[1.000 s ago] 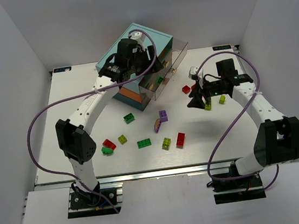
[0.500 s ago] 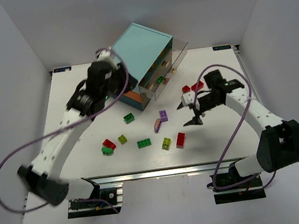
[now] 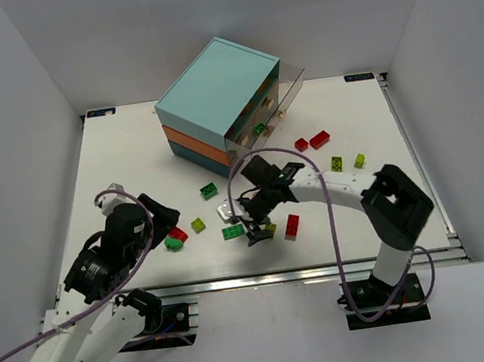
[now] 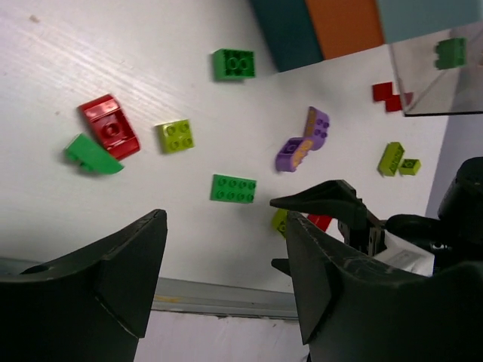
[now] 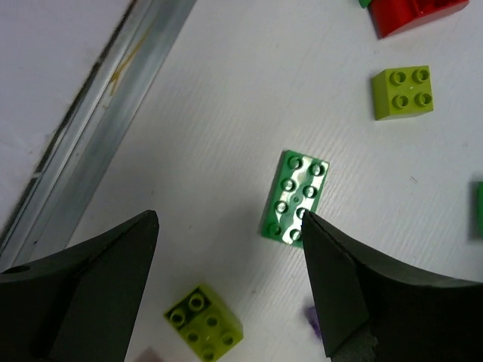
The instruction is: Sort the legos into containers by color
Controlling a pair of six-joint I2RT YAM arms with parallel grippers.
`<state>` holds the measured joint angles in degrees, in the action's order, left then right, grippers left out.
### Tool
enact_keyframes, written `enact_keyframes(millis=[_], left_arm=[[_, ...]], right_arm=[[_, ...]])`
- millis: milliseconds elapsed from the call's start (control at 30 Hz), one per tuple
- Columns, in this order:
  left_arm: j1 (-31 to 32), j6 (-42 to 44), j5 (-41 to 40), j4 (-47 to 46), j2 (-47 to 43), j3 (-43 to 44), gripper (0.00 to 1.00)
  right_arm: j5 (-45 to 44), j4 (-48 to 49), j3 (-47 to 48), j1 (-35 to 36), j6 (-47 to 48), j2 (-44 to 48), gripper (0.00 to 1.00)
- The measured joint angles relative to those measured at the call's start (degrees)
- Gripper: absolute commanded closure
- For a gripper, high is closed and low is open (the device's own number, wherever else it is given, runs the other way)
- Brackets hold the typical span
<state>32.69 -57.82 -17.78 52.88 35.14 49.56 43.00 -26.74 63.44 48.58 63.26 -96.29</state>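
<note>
From above, studded plastic bricks lay scattered on the white table near a boxy teal-and-orange chest. The right gripper reached left over a green brick; the left gripper hung near-left. In the left wrist view, its jaws stood apart, empty. In the right wrist view, jaws were spread above that glossy eight-stud brick, grasping nothing.

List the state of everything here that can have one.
left pincer, open, empty, above the table
right pincer, open, empty, above the long green brick
chest, upright at the back
clear drawer, pulled out, a green brick inside
other legos, loose on the table
</note>
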Motion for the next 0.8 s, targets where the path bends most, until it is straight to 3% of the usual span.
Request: enact_keyframes(millis=[433, 633, 800], left_arm=[[0.00, -7.45, -2.21, 5.86, -4.61, -6.27, 0.21], [0.00, -9.42, -2.64, 5.79, -4.68, -8.31, 0.21], [0.00, -11.80, -2.84, 5.11, -4.59, -10.69, 0.21]], right_arm=[[-13.14, 5.84, 11.19, 4.79, -15.39, -16.22, 0.24], [-18.25, 7.58, 11.13, 5.44, -17.86, -17.33, 0.42], [-19.32, 9.31, 10.05, 5.46, -17.66, -16.79, 0.74]])
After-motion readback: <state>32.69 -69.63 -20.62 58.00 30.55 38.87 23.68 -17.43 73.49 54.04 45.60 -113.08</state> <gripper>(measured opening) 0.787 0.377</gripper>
